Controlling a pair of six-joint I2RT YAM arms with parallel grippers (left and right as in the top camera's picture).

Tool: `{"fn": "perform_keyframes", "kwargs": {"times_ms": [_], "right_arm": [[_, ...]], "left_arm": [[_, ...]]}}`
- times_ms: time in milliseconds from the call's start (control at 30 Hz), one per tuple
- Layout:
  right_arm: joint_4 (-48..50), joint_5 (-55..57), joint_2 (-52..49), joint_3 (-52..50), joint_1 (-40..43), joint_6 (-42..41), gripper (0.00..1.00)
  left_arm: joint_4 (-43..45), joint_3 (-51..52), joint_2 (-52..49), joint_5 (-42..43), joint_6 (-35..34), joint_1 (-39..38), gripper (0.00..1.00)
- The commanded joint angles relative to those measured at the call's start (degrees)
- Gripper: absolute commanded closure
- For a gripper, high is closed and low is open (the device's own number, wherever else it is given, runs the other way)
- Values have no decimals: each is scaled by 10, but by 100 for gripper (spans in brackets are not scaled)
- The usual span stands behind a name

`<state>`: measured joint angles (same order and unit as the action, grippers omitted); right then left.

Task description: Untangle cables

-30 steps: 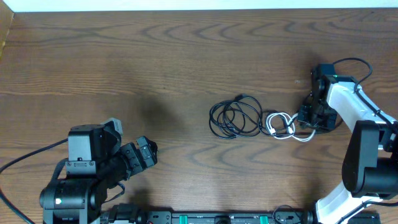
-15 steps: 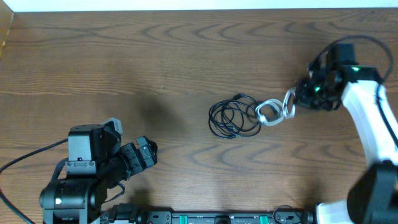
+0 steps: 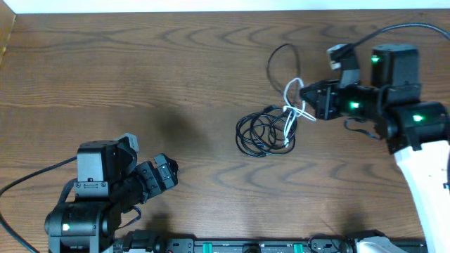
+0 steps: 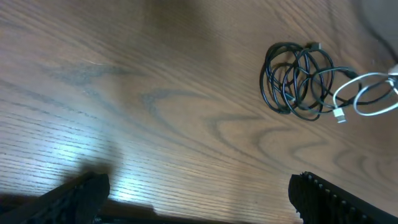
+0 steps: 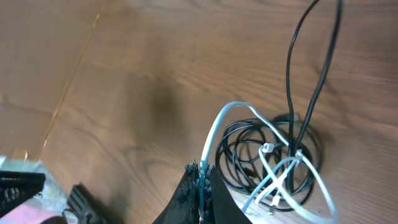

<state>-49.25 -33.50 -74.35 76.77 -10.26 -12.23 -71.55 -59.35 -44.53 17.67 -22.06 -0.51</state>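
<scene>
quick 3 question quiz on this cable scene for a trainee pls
1. True or false: the left gripper is shut on a cable.
2. Pick one: what is the right gripper clamping? A) the white cable B) the black coil C) nothing
3. Fill in: most of the black coil rests on the ____.

Key
1. False: it is open, well away from the cables.
2. A
3. table
</scene>
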Motion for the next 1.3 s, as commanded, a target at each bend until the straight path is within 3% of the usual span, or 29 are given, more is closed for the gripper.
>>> {"fn": "perform_keyframes", "kwargs": {"times_ms": [0, 233, 367, 633, 767, 1033, 1267], "right_arm": [[7, 49, -27, -8, -41, -43, 99], [134, -56, -59, -3, -126, -98, 99], [184, -54, -41, 67, -142, -133, 99], [162, 23, -38, 326, -106, -167, 99], [109, 92, -38, 397, -95, -164, 99], [-78, 287, -62, 370, -96, -164, 99], [-79, 155, -117, 350, -97, -165, 98]], "left_arm": [[0, 0, 0, -4, 10, 2, 2], [0, 0, 0, -4, 10, 2, 2], [0, 0, 0, -4, 10, 2, 2], [0, 0, 0, -4, 10, 2, 2], [0, 0, 0, -4, 10, 2, 2], [0, 0, 0, -4, 10, 2, 2], [0, 0, 0, -4, 10, 2, 2]]}}
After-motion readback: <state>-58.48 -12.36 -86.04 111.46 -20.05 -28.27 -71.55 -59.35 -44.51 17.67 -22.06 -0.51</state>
